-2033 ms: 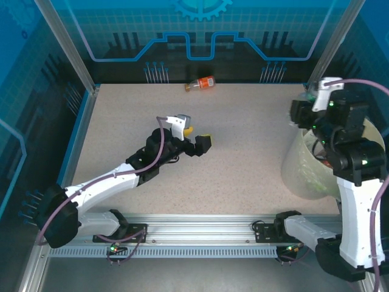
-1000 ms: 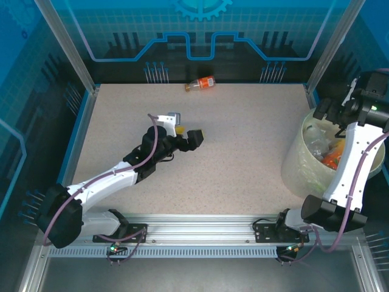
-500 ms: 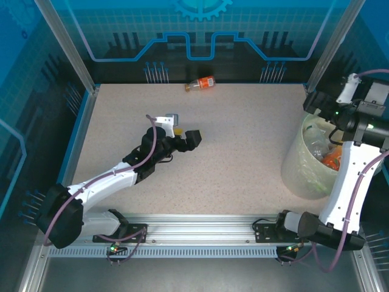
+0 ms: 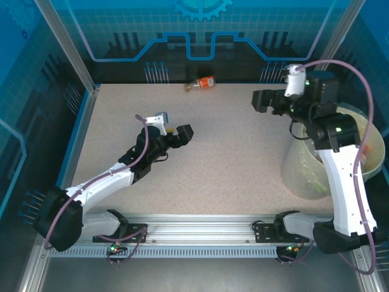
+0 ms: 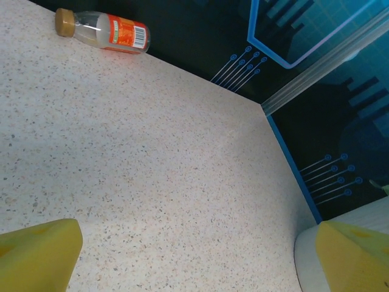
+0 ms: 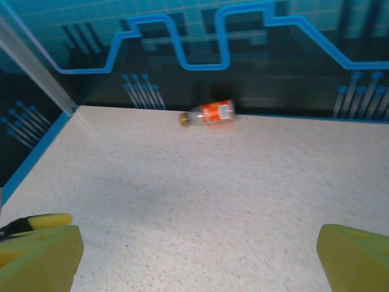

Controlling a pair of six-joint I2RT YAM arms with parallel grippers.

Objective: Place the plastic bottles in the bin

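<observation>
Top external: bottle (image 4: 199, 84) lying at back wall (image 4: 121, 64); likely light, slick, rolls; grip across label (image 4: 207, 81); left gripper (image 4: 178, 132), right gripper (image 4: 261, 101) spread, empty.

From above and behind me, the top camera looked down; both wrist cameras looked across the speckled beige tabletop (image 4: 243, 158) from well above it, sharing the orange-labelled clear plastic bottle (image 5: 106, 31), seemingly nearer my left wrist.

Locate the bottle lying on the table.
In the top view the orange-labelled bottle lies on its side by the back wall, near its middle.
</observation>
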